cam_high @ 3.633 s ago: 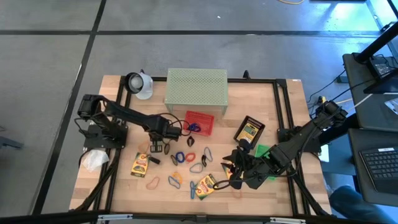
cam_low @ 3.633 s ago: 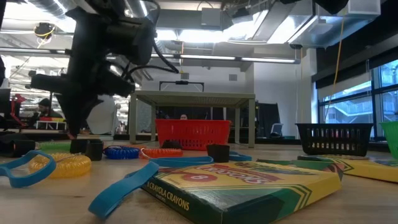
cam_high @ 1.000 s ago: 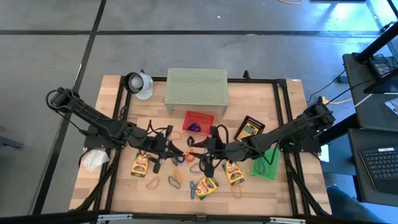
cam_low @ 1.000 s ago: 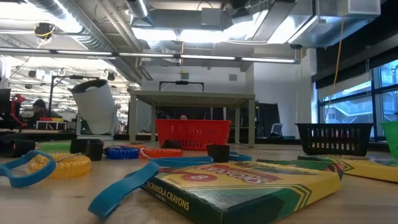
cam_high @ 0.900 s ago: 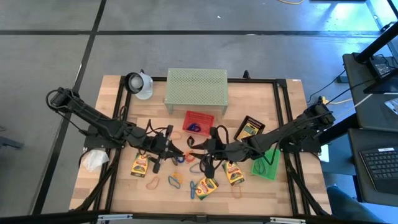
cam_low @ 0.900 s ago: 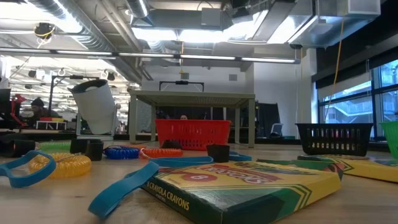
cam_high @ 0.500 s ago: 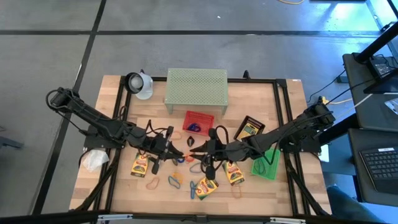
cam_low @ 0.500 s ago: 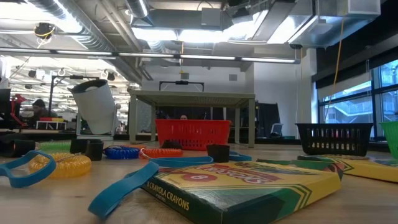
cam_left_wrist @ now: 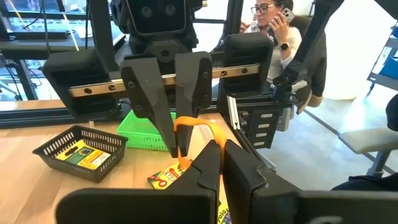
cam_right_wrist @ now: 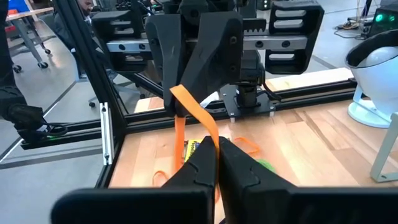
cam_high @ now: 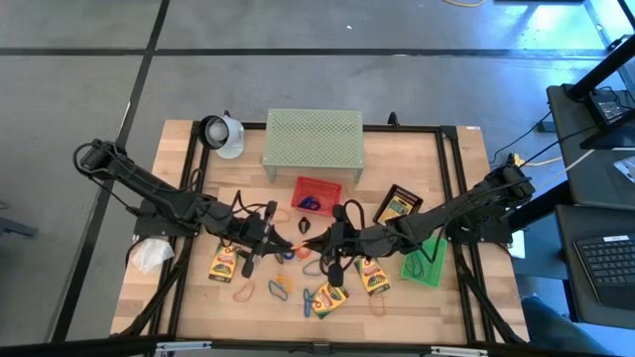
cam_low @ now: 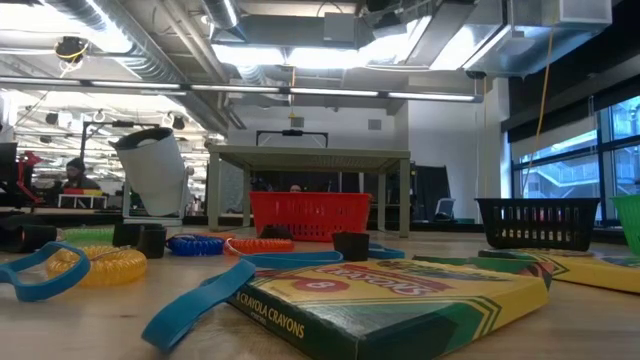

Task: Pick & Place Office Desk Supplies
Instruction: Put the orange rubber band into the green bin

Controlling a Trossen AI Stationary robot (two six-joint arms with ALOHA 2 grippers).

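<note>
Mid-bench: orange loop (cam_high: 295, 241) is being pinched between two meeting claws — left claw (cam_high: 281, 241) pressed onto one end, right claw (cam_high: 310, 241) onto the other. Loop is being held above the bench (cam_high: 189, 297).

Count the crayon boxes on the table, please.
4 crayon boxes: one front left, one front centre, one just right of it, one inside the black basket. Others may be hidden.

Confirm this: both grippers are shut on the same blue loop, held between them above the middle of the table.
Not blue: the loop is orange, as both wrist views show. The rest holds: the left gripper and right gripper are both shut on it, meeting above the middle of the table.
</note>
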